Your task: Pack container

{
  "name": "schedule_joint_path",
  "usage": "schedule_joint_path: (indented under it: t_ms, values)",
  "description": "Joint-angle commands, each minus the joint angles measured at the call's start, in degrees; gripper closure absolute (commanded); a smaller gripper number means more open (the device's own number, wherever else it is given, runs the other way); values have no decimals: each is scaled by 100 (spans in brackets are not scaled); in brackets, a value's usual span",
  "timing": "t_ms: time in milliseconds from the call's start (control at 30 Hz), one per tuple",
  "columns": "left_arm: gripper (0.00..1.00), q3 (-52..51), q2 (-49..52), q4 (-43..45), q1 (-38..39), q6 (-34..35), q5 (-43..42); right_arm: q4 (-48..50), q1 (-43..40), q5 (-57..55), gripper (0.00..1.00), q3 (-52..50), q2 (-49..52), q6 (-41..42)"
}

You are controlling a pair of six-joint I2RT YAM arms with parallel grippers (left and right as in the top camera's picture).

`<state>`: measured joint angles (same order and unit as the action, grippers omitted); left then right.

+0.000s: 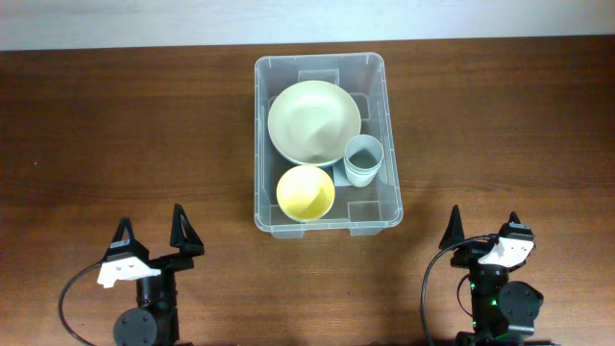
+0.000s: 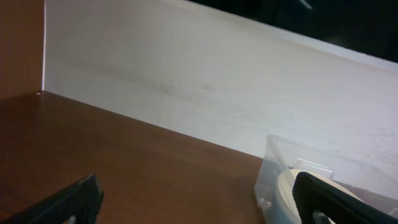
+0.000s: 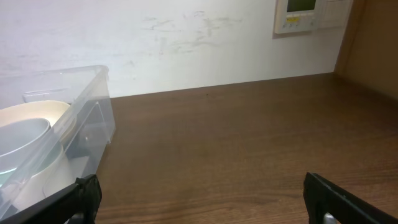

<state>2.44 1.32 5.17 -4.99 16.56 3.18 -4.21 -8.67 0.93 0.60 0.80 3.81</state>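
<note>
The container, a large clear plastic tub, stands at the table's middle back. Inside lie a large cream bowl, a small yellow bowl and a grey cup. My left gripper is open and empty near the front left, apart from the tub. My right gripper is open and empty near the front right. The left wrist view shows the tub's corner with the cream bowl past the open fingers. The right wrist view shows the tub at left beyond open fingers.
The brown wooden table runs to a white wall at the back. A wall control panel hangs beyond the table. A wooden panel stands at the far left corner.
</note>
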Motion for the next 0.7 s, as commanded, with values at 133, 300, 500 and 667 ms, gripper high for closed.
schedule_joint_path:
  t_ms: [133,300,500,667]
  values:
    - [0,-118,-79,-146,79,59,-81,-22,46,-50,1,-28,-61,-35]
    - [0,-195,-101,-245,83,59,-81,-22,46,-50,1,-28,-61,-35]
    - [0,-195,-101,-789,83,52,98,-22,46,-50,1,-28,-61,-37]
    - [0,-195,-101,-914,83,-960,267,-22,46,-50,1,-28,-61,-35]
